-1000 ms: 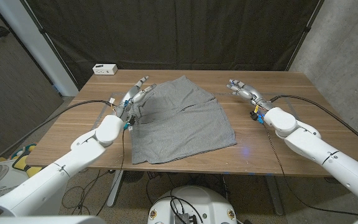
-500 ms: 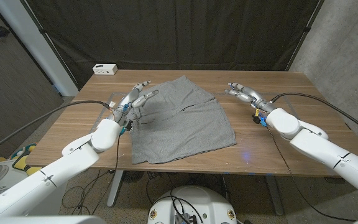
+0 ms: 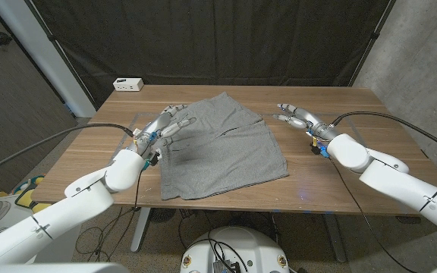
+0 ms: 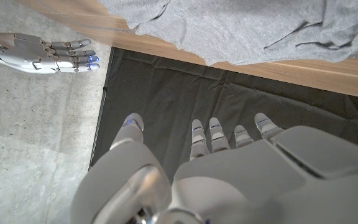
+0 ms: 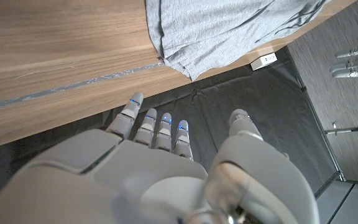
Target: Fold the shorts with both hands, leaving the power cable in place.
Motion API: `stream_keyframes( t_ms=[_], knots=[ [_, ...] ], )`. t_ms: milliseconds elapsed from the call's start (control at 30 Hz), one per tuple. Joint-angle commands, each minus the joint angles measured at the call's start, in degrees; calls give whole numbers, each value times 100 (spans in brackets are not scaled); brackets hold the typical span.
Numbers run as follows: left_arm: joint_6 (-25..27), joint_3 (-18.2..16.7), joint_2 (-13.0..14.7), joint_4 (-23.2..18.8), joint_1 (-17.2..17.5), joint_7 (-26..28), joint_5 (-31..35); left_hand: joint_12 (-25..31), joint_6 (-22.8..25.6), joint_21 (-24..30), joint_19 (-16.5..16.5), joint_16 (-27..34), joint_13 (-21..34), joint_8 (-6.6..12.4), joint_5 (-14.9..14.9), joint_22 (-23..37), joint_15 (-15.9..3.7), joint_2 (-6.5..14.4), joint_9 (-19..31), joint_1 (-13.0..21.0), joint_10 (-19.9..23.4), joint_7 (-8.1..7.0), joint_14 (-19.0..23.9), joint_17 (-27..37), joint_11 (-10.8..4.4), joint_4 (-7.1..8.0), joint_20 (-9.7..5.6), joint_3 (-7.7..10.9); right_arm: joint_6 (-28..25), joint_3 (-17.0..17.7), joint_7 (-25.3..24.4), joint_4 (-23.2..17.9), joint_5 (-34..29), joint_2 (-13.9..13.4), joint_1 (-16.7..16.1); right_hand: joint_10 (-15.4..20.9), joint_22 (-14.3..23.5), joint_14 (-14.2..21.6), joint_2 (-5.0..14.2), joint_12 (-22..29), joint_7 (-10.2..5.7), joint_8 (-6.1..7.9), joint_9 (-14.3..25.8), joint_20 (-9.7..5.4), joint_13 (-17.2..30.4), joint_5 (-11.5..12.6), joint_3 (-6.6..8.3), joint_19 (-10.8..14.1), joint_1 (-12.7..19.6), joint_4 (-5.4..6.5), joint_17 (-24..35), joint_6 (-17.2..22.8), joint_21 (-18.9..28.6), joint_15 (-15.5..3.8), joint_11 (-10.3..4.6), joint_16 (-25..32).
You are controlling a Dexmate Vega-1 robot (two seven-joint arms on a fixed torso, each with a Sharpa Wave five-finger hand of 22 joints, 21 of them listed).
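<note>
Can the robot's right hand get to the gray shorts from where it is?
Probably yes. The right hand is open beside the shorts, with only bare table between them and nothing in the way.

Even, fairly bright overhead light falls on the table (image 3: 203,95), with only soft, faint shadows under the folds of the shorts (image 3: 218,148). The dark curtain (image 3: 218,38) behind stays dim. The head view is sharp, bending slightly at its edges. In both wrist views the near hand (image 4: 216,180) is soft and slightly blurred
</note>
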Motion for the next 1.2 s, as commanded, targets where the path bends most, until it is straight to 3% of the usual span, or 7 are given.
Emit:
stream_keyframes(
  t_ms=[33,600,1200],
  knots=[
    [335,-280,268,-588,596,2,324,-32,76,-7,-52,-3,24,7,-6,22,-6,-16,24,70,19,-8,-17,17,-53,-52,29,11,-354,155,-125,-512,-395,-326,-367,60,27,59,-3,37,4,25,27,-9,16,-9,59,77,80,-17,7,45,14,-22,10,12],
    [742,-768,423,-1204,1433,-12,793,-102,263,-16,-32,-17,27,2,17,19,5,-156,30,151,-17,15,-49,20,-31,-147,30,-48,-851,293,-216,-1150,-1001,-713,-834,128,22,140,-116,23,-3,31,28,-19,15,-7,102,198,277,-191,-22,140,34,-89,-69,-18],
    [1327,-1256,460,-1892,2373,-246,1744,-136,442,-2,79,-11,28,6,84,6,54,-292,36,377,34,-10,-1,19,-29,-264,47,-73,-1493,534,-392,-1928,-1685,-1172,-1510,186,18,189,-259,6,0,55,31,-69,14,23,111,328,486,-356,-36,288,49,-197,-121,-56]
  ],
)
